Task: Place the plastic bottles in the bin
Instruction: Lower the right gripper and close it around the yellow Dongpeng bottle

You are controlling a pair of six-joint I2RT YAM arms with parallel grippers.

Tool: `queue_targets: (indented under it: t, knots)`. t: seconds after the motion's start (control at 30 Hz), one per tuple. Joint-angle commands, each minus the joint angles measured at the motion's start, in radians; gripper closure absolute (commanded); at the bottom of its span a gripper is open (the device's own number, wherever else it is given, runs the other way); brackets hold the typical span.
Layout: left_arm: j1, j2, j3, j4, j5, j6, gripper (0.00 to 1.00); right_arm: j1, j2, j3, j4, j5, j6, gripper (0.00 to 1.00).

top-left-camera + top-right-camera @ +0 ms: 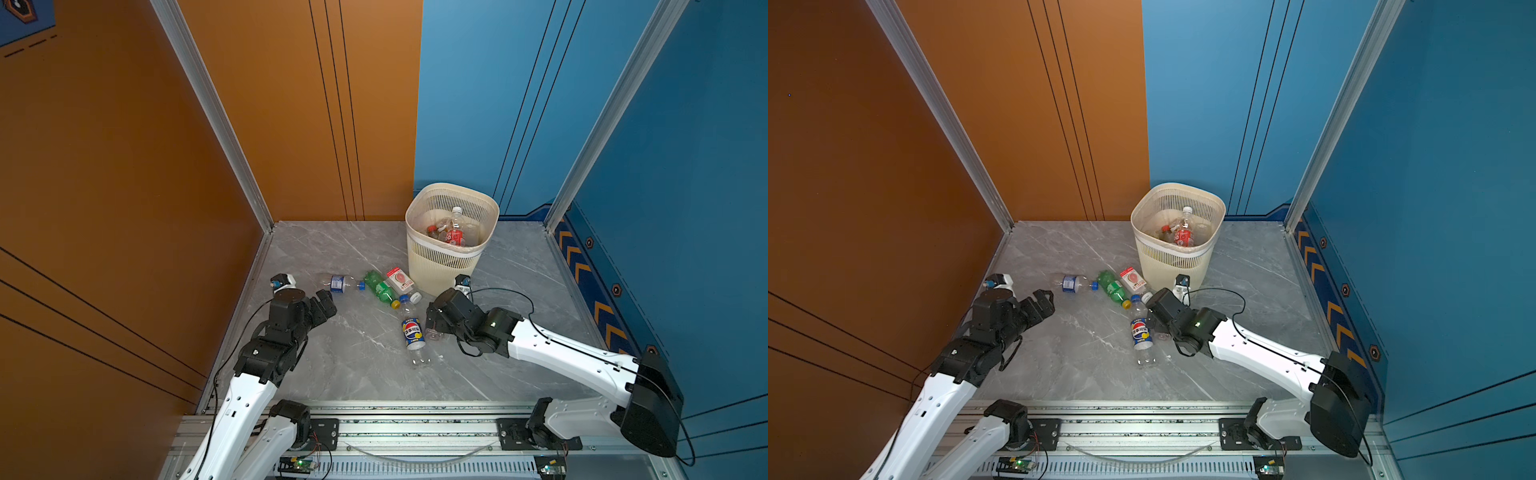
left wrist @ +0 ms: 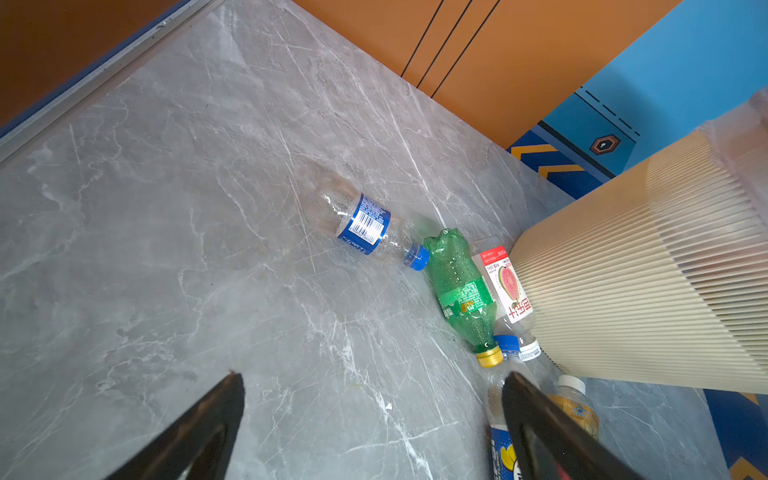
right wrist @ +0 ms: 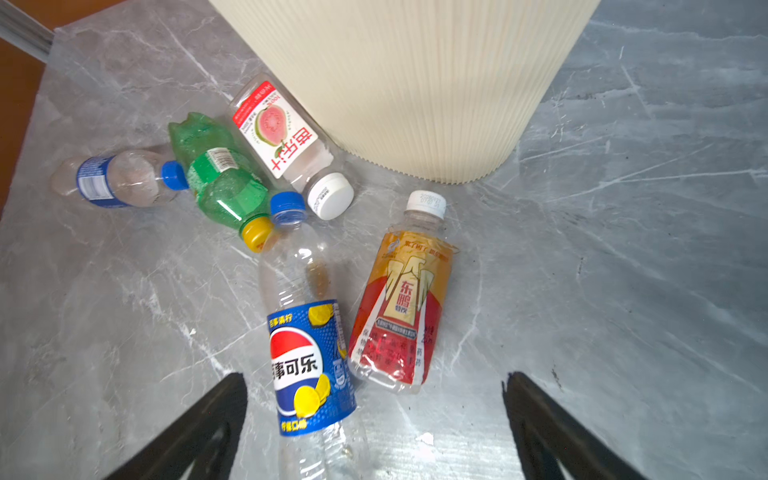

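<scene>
Right hand (image 3: 374, 376) spread, empty, over clear orange-and-red-labelled plastic bottle (image 3: 399, 307); close squarely across label, avoiding blue-labelled clear cola bottle (image 3: 309, 361) beside. Left hand (image 2: 372, 374) spread.

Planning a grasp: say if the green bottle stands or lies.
Lying: the green bottle rests on its side on the table.

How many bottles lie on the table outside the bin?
5: blue-label bottle, then green bottle, then guava juice bottle beside the bin; Pepsi bottle and orange-label bottle below the right pincer.
</scene>
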State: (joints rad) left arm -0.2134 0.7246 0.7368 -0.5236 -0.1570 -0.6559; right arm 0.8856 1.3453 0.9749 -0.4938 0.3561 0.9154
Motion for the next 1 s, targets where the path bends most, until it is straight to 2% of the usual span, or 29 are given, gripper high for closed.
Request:
queue_targets:
  t: [0.0, 0.27, 0.6, 0.8, 0.97]
  knots:
    - [0.018, -0.011, -0.022, -0.027, 0.046, -0.005, 0.02, -0.020, 0.060, -0.015, 0.060, -0.010, 0.022, 0.04]
    - [0.049, -0.017, -0.030, -0.040, 0.067, -0.001, 0.02, -0.036, 0.213, -0.006, 0.121, -0.021, 0.051, 0.09]
    - [0.081, -0.027, -0.039, -0.053, 0.091, -0.002, 0.02, -0.062, 0.333, -0.014, 0.166, -0.028, 0.072, 0.22]
    - [0.089, -0.024, -0.047, -0.053, 0.099, -0.006, 0.02, -0.060, 0.341, -0.033, 0.179, -0.030, 0.080, 0.35]
    - [0.094, -0.019, -0.055, -0.049, 0.101, -0.009, 0.02, -0.044, 0.264, -0.062, 0.155, -0.002, 0.081, 0.46]
